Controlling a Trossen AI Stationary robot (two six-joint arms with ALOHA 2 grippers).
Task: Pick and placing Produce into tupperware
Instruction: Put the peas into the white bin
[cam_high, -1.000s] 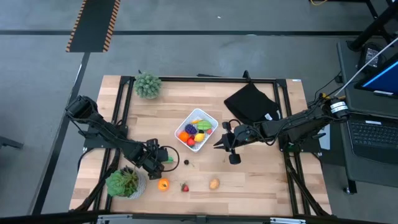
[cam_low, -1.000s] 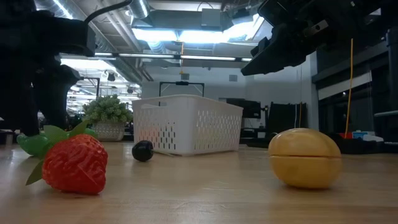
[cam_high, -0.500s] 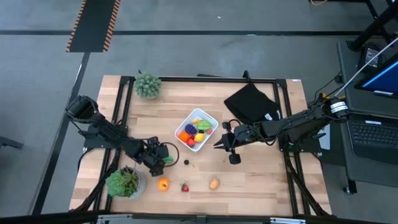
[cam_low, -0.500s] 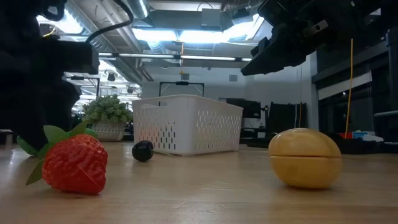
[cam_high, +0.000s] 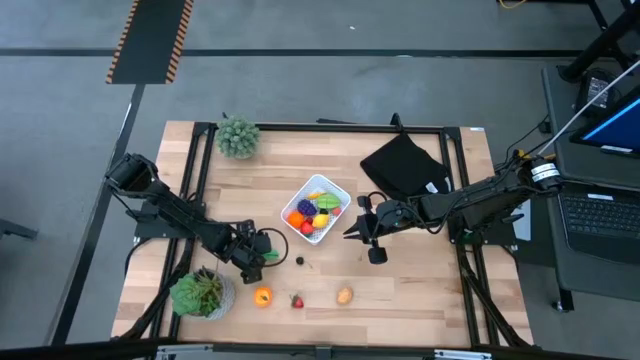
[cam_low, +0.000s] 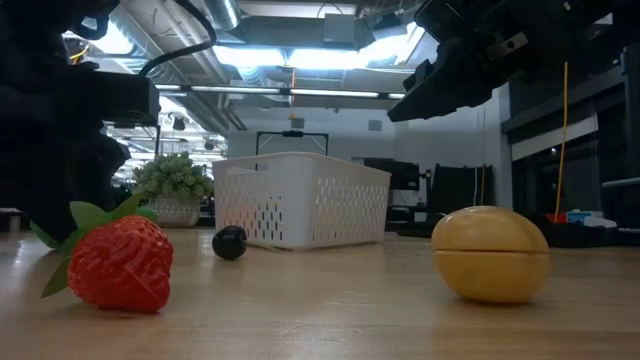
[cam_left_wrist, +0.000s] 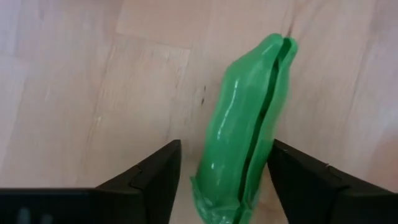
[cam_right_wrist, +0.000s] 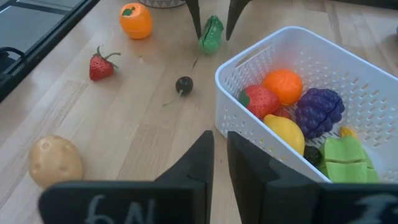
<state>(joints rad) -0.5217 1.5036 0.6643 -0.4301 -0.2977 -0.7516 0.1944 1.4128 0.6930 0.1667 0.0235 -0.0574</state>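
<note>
The white tupperware (cam_high: 340, 191) holds several toy fruits. A green toy vegetable (cam_left_wrist: 245, 130) lies flat on the table, toward its near left. My left gripper (cam_left_wrist: 225, 144) is open and low over it. One finger stands on each side of the vegetable's near end, with a thin gap on both sides. The right wrist view shows the same straddle around the vegetable (cam_right_wrist: 211, 32). My right gripper (cam_high: 347, 231) is shut and hovers just right of the tupperware (cam_right_wrist: 261, 81). An orange (cam_high: 262, 296), a strawberry (cam_high: 297, 300), a tan potato (cam_high: 344, 295) and a small dark berry (cam_high: 299, 262) lie on the table.
A potted plant (cam_high: 203, 293) stands close beside my left arm at the near left. A second plant (cam_high: 238, 137) is at the far left. A black cloth (cam_high: 402, 165) lies at the far right. The strawberry (cam_low: 118, 265) and potato (cam_low: 490, 255) lie near the table's near edge.
My left gripper has moved a little toward the table's right and lowered over the green vegetable. In the low view it now hides the vegetable, which showed a second ago. The right arm has kept still.
</note>
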